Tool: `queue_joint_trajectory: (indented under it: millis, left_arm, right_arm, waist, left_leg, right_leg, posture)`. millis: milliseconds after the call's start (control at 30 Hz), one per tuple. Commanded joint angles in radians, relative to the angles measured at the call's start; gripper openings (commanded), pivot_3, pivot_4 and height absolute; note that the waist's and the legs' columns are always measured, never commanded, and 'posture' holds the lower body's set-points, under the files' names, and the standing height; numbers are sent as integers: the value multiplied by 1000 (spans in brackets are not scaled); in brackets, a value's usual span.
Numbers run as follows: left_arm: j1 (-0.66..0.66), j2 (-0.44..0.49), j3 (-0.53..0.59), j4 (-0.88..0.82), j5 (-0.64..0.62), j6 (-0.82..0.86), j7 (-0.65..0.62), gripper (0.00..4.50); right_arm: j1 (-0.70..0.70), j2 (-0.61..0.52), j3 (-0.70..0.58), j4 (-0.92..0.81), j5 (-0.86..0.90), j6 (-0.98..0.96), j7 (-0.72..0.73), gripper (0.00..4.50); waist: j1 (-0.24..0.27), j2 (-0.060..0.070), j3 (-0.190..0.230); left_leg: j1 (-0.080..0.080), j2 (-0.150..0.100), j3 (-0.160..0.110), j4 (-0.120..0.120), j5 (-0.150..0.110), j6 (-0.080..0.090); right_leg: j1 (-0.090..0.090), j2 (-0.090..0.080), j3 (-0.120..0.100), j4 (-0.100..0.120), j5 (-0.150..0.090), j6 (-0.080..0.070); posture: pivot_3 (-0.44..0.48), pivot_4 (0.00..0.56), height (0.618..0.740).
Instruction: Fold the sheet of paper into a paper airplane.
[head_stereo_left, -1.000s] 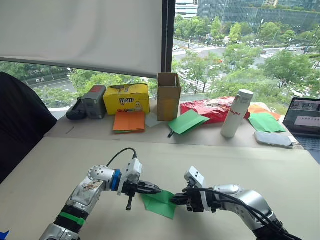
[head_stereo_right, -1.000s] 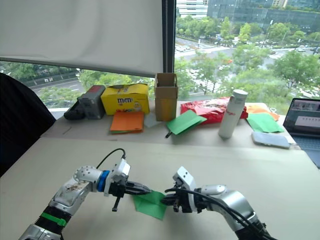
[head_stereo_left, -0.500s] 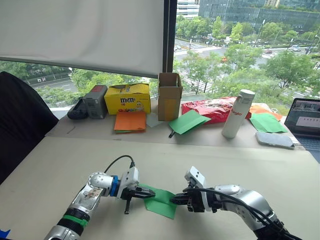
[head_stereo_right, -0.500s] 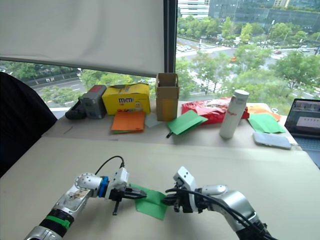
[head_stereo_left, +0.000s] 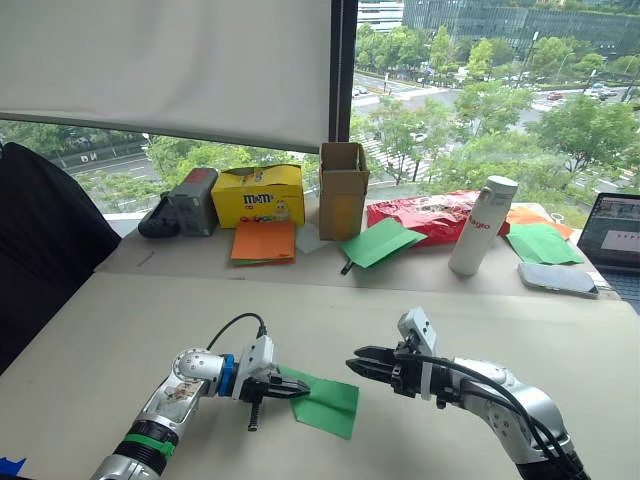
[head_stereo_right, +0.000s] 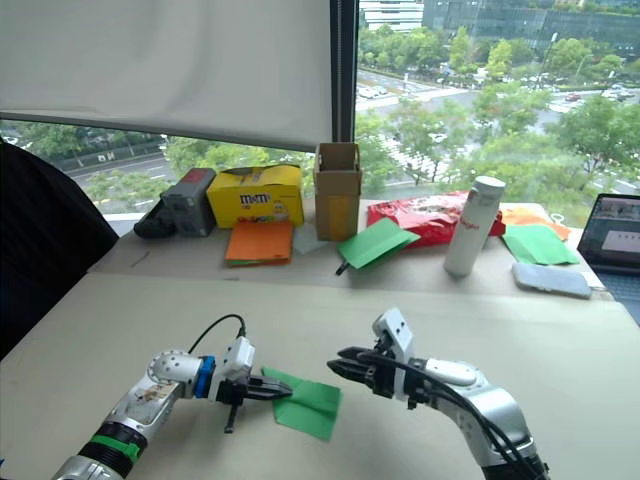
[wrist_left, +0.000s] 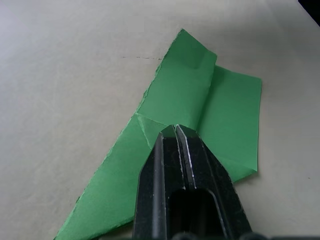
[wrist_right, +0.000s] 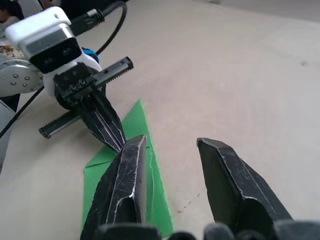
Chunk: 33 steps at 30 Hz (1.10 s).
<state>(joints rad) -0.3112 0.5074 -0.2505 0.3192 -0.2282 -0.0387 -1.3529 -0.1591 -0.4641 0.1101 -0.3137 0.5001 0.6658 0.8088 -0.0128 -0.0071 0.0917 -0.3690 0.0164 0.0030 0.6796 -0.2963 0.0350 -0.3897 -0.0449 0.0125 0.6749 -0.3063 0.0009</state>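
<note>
The bright green sheet of paper (head_stereo_left: 330, 405) lies flat on the beige table (head_stereo_left: 120, 330), folded into a layered wedge with visible creases (wrist_left: 225, 115). My left gripper (head_stereo_left: 300, 391) is shut, and its joined tips (wrist_left: 175, 129) rest on top of the paper near its left part. My right gripper (head_stereo_left: 355, 362) hovers open above the table just right of the paper, touching nothing. In the right wrist view its fingers (wrist_right: 127, 180) stand apart over the paper's edge (wrist_right: 156, 185), with the left gripper (wrist_right: 107, 127) beyond.
On the back ledge are orange paper sheets (head_stereo_left: 260, 241), a yellow box (head_stereo_left: 258, 195), a cardboard box (head_stereo_left: 340, 190), more green sheets (head_stereo_left: 378, 242), a red bag (head_stereo_left: 430, 215), a white bottle (head_stereo_left: 478, 227), a phone (head_stereo_left: 558, 279) and a laptop (head_stereo_left: 612, 230). A black chair (head_stereo_left: 40, 260) stands left.
My right gripper has let go of the paper's right edge, risen and drawn back to the right, now open. The left gripper lowered onto the paper and stays there.
</note>
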Motion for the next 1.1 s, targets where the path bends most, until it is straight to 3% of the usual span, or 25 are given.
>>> queue_joint_trajectory:
  millis: [33, 133, 600, 1100]
  left_arm:
    - [5, 1, -19, 32, 23, 17, -5, 0]
    - [-2, 1, -19, 39, 24, 17, -10, 0]
    - [-7, 20, -27, 35, 34, 28, -29, 0]
    - [-18, 24, -33, 53, 46, 11, -36, 0]
  right_arm:
    - [-4, 4, 103, 8, -121, -191, 35, 1065]
    - [-24, 1, 220, 79, -249, -340, 70, 25]
    - [-60, 61, 331, 297, -354, -528, 162, 25]
    - [9, -51, 375, 323, -508, -620, 161, 25]
  waist:
    - [0, 0, 1]
    - [0, 1, 1]
    - [-2, 1, 0]
    - [2, 1, -1]
  left_leg:
    - [0, 0, 0, 0, 0, 0]
    - [1, 0, 1, 0, 0, 0]
    - [1, -1, 1, 0, 0, 0]
    - [2, -2, 1, 1, 0, 0]
  right_leg:
    - [0, 0, 0, 0, 0, 0]
    - [0, 1, -1, 0, -1, 2]
    - [0, 2, -2, 1, 0, -1]
    - [1, 1, -2, 2, 0, -1]
  posture:
    - [0, 150, 656]
    - [0, 150, 656]
    - [0, 150, 656]
    - [0, 150, 656]
